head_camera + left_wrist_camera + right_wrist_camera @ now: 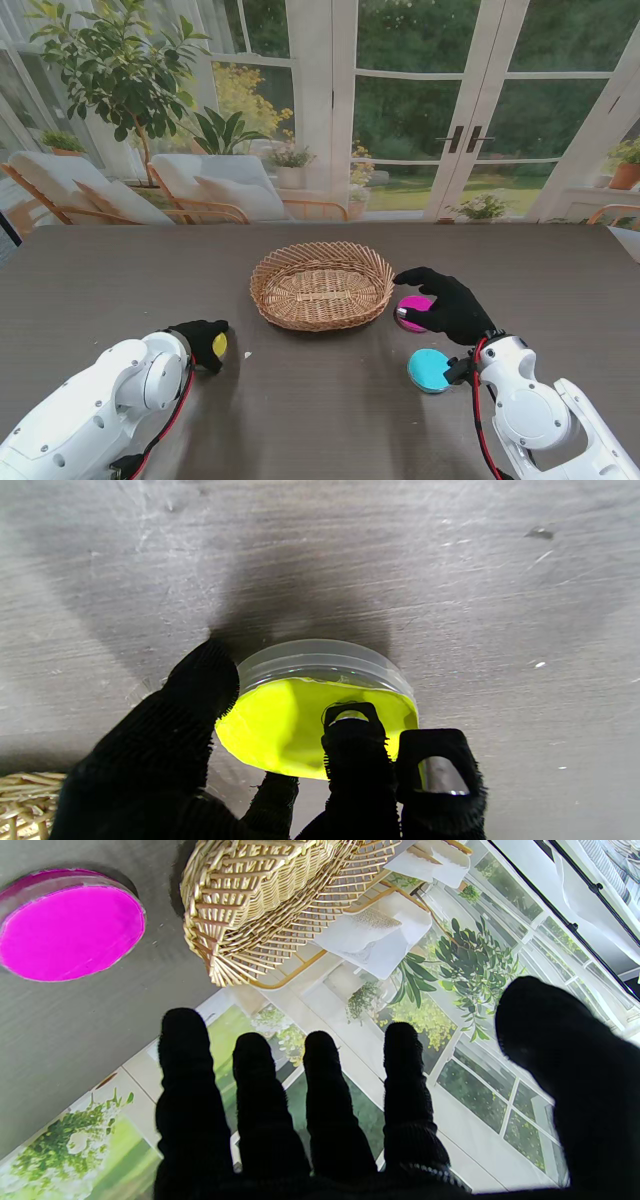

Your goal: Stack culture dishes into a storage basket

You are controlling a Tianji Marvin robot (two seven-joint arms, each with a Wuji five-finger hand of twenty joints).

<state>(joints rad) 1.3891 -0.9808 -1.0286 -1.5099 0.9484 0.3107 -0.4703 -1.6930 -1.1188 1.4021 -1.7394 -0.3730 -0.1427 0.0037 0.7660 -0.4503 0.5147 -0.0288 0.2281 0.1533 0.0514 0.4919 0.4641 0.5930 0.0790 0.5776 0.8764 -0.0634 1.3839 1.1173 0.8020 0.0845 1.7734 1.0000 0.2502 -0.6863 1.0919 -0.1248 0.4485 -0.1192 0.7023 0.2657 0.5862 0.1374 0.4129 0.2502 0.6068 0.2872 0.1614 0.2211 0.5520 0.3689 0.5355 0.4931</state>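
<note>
The left hand [200, 340], low and left of centre in the stand view, grips the yellow dish [320, 715]. The basket [322, 285] lies up and to the right of it. The right hand [445, 300] hangs spread and empty over the magenta dish [413, 307], which sits just beside the basket's right rim.

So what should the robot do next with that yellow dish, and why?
Probably lift it and carry it toward the basket. The left hand has its fingers closed around the yellow dish, which seems to sit on the table to the basket's left. The basket looks empty, and the right hand is open over the pink dish.
</note>
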